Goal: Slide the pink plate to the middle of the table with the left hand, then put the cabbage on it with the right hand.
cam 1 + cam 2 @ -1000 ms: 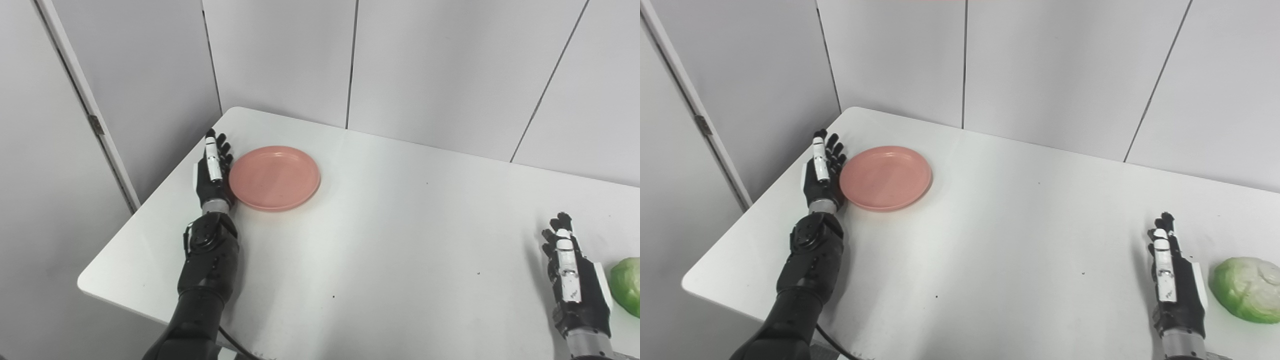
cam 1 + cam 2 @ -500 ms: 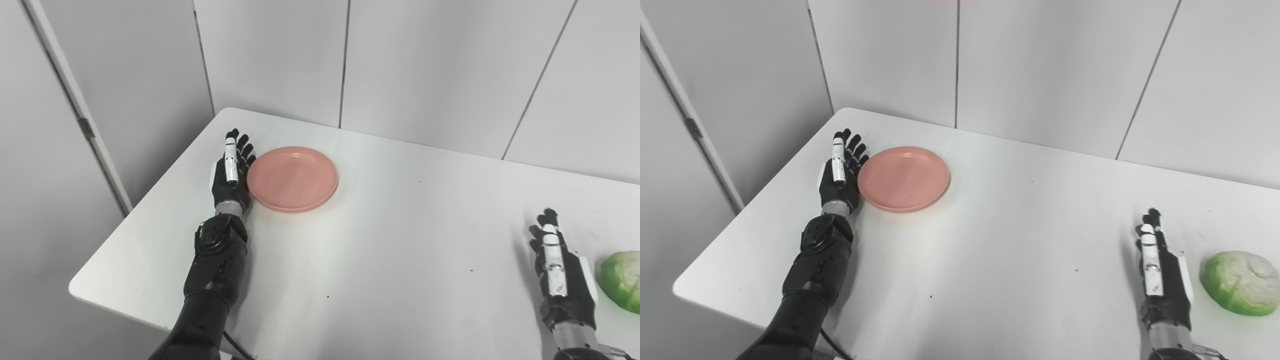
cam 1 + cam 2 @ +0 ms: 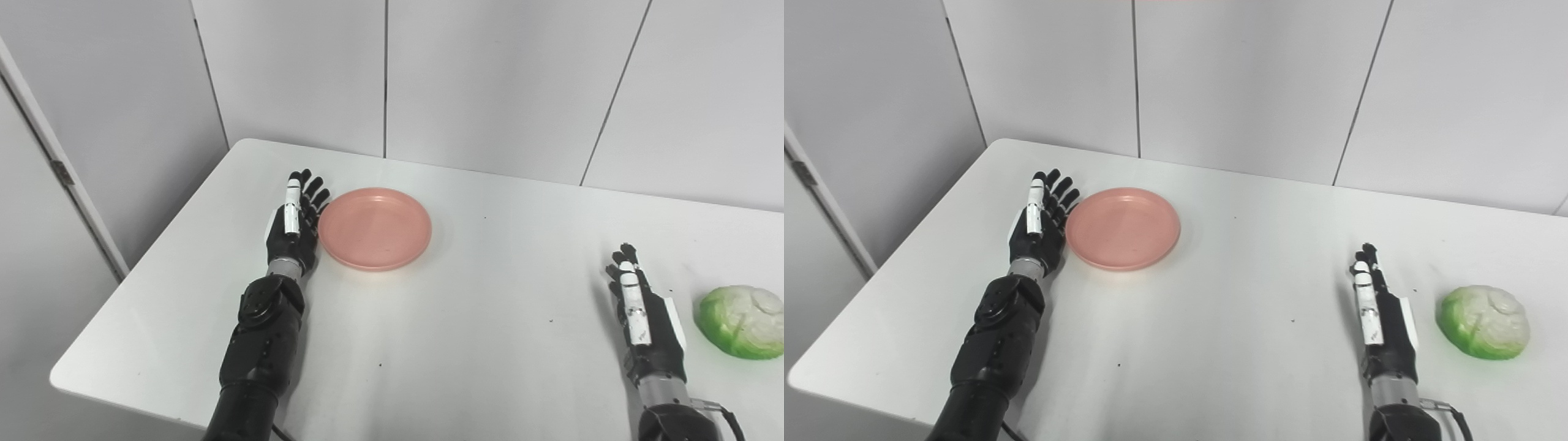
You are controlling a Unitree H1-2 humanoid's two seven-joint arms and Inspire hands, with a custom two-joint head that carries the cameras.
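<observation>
- The right eye view shows the round, leafy green cabbage (image 3: 1483, 321) whole; the left eye view puts it nearer the frame edge.
- The smooth, shallow pink plate (image 3: 375, 228) lies left of centre, the flat, spread left hand (image 3: 294, 223) against its rim.
- The right hand (image 3: 1379, 321), fingers straight, holds nothing beside the cabbage.
- The glossy white table (image 3: 490, 318) stands before grey panelled walls (image 3: 490, 79).
</observation>
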